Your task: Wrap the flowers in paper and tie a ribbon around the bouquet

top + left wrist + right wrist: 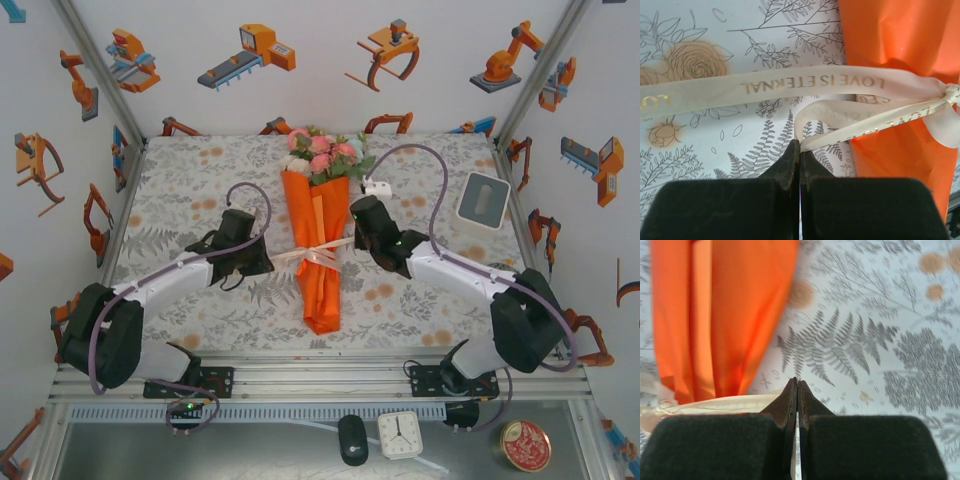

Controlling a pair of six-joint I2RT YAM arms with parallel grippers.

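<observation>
Clamped on ribbon [810,82]: left jaws, right jaws — pull apart evenly, level, so knot [951,92] cinches without shifting bouquet [322,290].

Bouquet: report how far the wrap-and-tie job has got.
Done: the flowers sit wrapped in the orange paper cone, and the ribbon is tied round its middle. In hand: the left gripper and right gripper are each shut on the ribbon, one either side of the cone. Left: probably snugging the knot and letting go.
</observation>
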